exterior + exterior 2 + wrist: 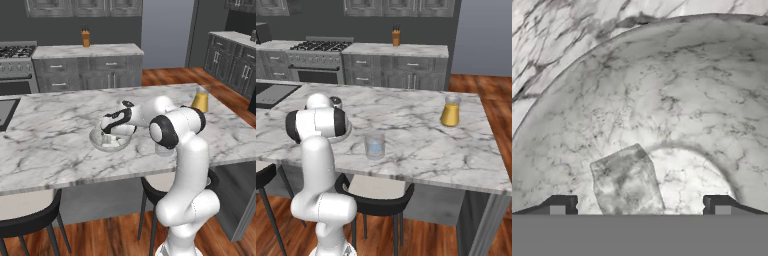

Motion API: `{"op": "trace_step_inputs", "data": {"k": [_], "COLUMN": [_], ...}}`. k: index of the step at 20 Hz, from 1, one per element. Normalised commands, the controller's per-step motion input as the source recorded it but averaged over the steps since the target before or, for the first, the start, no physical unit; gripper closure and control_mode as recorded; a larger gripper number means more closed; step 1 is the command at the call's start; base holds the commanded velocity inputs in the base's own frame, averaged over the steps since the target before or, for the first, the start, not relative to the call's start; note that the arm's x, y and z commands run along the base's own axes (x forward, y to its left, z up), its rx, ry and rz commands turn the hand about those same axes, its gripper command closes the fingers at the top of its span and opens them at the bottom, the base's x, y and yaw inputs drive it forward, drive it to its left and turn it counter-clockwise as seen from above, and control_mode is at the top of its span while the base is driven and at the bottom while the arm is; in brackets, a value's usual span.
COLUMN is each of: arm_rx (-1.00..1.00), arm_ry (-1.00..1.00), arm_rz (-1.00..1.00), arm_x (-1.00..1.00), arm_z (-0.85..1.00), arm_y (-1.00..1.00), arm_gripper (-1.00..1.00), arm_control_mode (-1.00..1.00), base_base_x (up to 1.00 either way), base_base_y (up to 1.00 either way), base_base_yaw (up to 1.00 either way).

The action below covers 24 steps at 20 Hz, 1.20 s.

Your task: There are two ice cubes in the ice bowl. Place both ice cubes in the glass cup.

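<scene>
The ice bowl [95,140] is a wide clear bowl on the marble island, and my gripper [107,137] reaches down into it. In the hand view the bowl's wall [662,75] curves around a whitish ice cube [627,185] lying on the bottom. My gripper [640,206] is open, its two tips standing wide on either side of that cube without touching it. The glass cup [375,145] stands to the right of the bowl near the island's front edge, with a pale blue ice cube [375,148] inside it. My arm hides most of the bowl [347,132] in the right base view.
A glass of orange-yellow liquid [450,112] stands further right on the island [421,135]. Two dark stools [376,192] sit under the front edge. A cooktop [6,111] is set into the island's left end. Cabinets and a stove line the back wall.
</scene>
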Motion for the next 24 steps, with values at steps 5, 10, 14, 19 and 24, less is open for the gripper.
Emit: {"op": "trace_step_inputs", "data": {"k": [5,10,14,19,24], "arm_rx": [0.00,0.00,0.00,0.00,-0.02], "arm_ry": [0.00,0.00,0.00,0.00,0.00], "arm_rz": [0.00,0.00,0.00,0.00,0.02], "arm_x": [0.04,0.19,0.31,0.05,-0.11], "arm_z": [-0.30,-0.15,-0.06,-0.15,-0.18], "arm_y": [0.10,0.02,0.01,0.21,0.20], "arm_gripper": [-1.00,-1.00,-1.00,-1.00,-1.00], "arm_control_mode": [-1.00,-1.00,-1.00,-1.00,-1.00], "base_base_x": [0.00,0.00,0.00,0.00,0.00], "base_base_y": [0.00,0.00,0.00,0.00,0.00], "base_base_yaw": [0.00,0.00,0.00,0.00,0.00]}}
